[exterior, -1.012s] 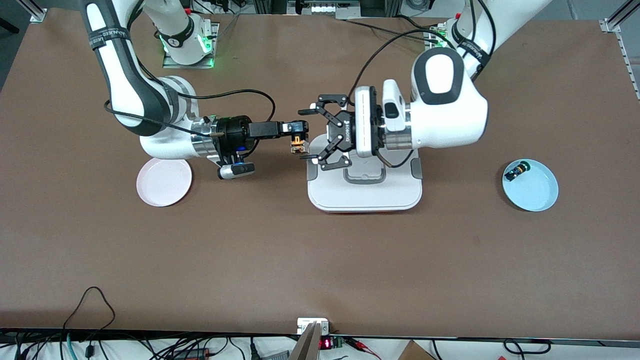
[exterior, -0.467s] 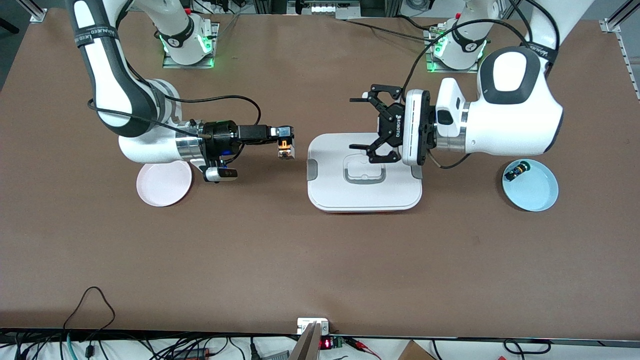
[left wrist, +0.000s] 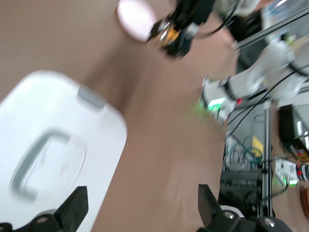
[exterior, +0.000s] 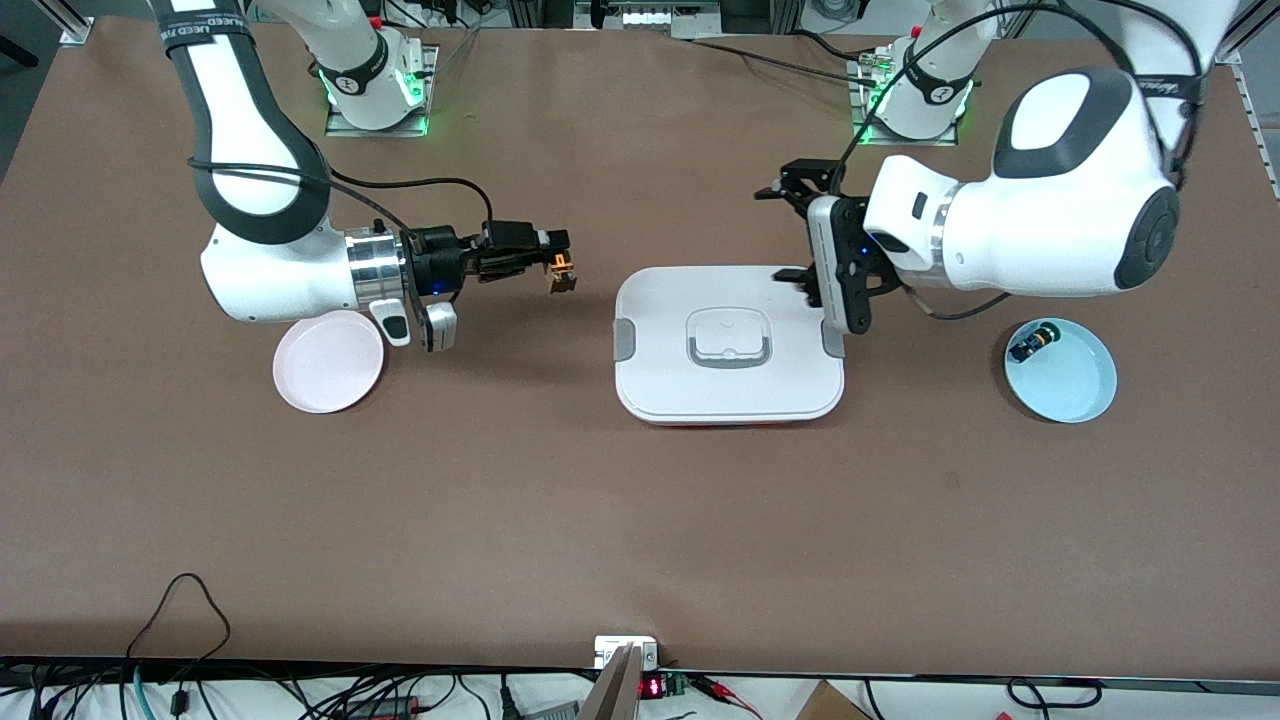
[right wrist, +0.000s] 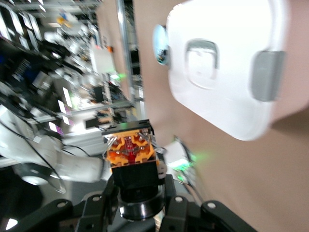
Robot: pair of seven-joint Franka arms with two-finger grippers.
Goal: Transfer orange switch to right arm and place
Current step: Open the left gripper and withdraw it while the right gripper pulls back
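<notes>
The orange switch [exterior: 562, 270], with a black body and a tan-orange end, is gripped in my right gripper [exterior: 556, 264] in the air, over bare table between the pink plate [exterior: 328, 375] and the white lidded box [exterior: 730, 345]. In the right wrist view the switch [right wrist: 131, 154] stands up between the shut fingers of the right gripper [right wrist: 137, 193]. My left gripper [exterior: 778, 233] is open and empty over the box's edge at the left arm's end. In the left wrist view its black fingertips [left wrist: 72, 210] stand wide apart, and the left gripper [left wrist: 140, 212] holds nothing.
A blue plate [exterior: 1062, 372] at the left arm's end of the table holds a small black switch with a green cap [exterior: 1032, 343]. The white box has a grey handle and side clips. Cables and a small device lie along the table's near edge.
The left gripper has drawn away from the switch toward its own end of the table, open and empty. The right gripper has pulled back toward the pink plate with the switch in it.
</notes>
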